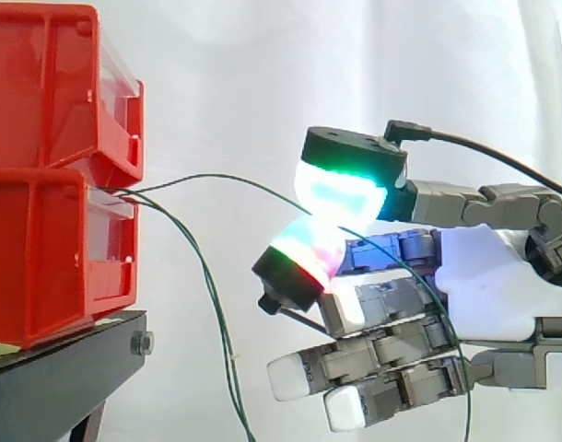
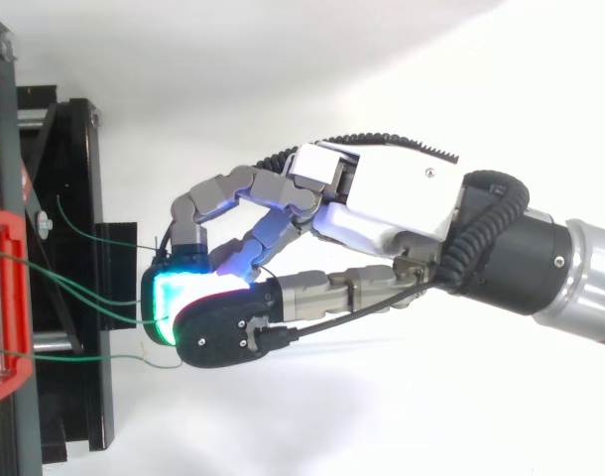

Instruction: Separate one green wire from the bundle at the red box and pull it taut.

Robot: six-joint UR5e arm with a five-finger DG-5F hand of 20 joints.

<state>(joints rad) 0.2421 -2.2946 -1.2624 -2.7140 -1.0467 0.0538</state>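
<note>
While pinching one green wire [image 1: 216, 176] between pads [image 1: 341, 193] of the hand [image 1: 484, 276], may slip if jerked toward 3 o'clock; may snag bundle [image 1: 210, 285] at red box [image 1: 60, 249]

We see a white curtain [image 1: 244, 83] behind everything, hanging in soft folds, brightly and evenly lit. At lower left a black stand [image 1: 51, 382] juts in, with a bolt [image 1: 142, 343] on its edge. From above, we see a white ground [image 2: 382, 426], greyer toward the top left.

Glossy plastic bins [image 1: 41, 230], smooth green wire [image 1: 216, 176]
</note>
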